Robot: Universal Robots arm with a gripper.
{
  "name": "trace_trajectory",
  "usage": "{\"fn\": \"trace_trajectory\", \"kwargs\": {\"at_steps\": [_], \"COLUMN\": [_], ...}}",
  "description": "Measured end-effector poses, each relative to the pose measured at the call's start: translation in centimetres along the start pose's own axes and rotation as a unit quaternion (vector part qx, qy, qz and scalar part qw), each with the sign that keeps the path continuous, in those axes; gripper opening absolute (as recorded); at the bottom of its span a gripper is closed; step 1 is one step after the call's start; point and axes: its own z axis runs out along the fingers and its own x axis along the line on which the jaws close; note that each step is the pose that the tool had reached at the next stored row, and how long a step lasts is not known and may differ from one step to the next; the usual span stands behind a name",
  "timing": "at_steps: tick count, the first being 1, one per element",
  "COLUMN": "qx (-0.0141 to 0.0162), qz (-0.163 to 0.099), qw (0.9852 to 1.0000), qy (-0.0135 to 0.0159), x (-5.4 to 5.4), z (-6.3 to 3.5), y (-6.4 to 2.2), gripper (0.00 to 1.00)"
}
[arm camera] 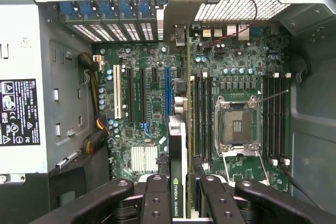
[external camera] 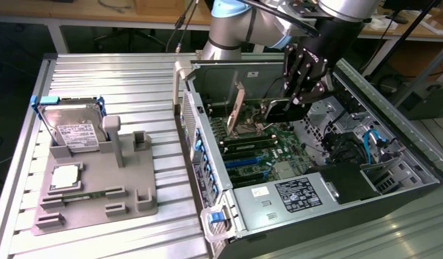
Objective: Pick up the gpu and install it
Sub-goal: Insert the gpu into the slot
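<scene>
Wrist view — end effector [arm camera: 184, 199] pinching the gpu [arm camera: 177, 150] edge-on, long axis apparently parallel to the blue slot [arm camera: 167, 98].

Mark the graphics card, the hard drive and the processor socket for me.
graphics card [arm camera: 177, 182]: wrist view, green label on its edge
hard drive [external camera: 76, 135]: exterior view, white label
processor socket [arm camera: 235, 127]: wrist view, socket's middle
</scene>
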Motion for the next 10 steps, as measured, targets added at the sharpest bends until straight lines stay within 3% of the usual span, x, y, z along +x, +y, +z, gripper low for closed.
{"fn": "trace_trajectory", "kwargs": {"at_steps": [10], "qx": [0.0027], "qz": [-0.001], "qw": [1.0000], "qy": [0.0000], "x": [0.01], "z": [0.73], "y": [-0.02], "gripper": [0.27]}}
